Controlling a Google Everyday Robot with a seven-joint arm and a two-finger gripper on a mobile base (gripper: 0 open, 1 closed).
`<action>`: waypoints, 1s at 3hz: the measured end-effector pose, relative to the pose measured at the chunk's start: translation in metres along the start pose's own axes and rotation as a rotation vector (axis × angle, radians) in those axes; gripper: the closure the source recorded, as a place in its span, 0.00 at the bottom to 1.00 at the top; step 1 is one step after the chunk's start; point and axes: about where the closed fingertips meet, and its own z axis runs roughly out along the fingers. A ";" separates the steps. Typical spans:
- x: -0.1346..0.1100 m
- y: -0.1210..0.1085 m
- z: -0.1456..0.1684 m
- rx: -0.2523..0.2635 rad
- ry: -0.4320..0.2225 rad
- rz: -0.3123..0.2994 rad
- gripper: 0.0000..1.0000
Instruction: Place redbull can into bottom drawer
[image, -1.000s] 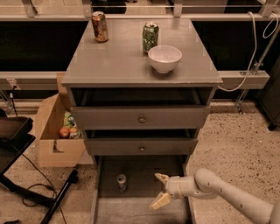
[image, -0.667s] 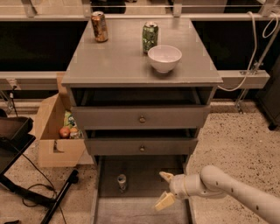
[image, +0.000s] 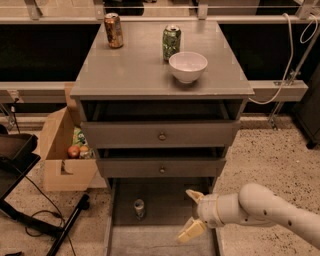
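Note:
The redbull can (image: 139, 208) stands upright inside the bottom drawer (image: 155, 197), which is pulled out, near its left side. My gripper (image: 189, 215) hangs over the right part of the drawer, to the right of the can and apart from it. Its two cream fingers (image: 190, 230) are spread wide and hold nothing. The white arm (image: 270, 212) reaches in from the lower right.
On the cabinet top stand a copper-orange can (image: 113, 30), a green can (image: 171, 42) and a white bowl (image: 188, 66). The two knobbed drawers (image: 161, 135) are slightly open. A cardboard box (image: 65, 150) with items sits on the floor at left, by a black stand (image: 20, 165).
My gripper has risen well up, with its fingers still spread. The can stays upright in the drawer.

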 end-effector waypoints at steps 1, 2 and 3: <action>-0.040 0.007 -0.035 0.139 -0.040 -0.054 0.00; -0.075 -0.003 -0.066 0.334 -0.145 -0.100 0.00; -0.106 -0.017 -0.098 0.523 -0.252 -0.143 0.00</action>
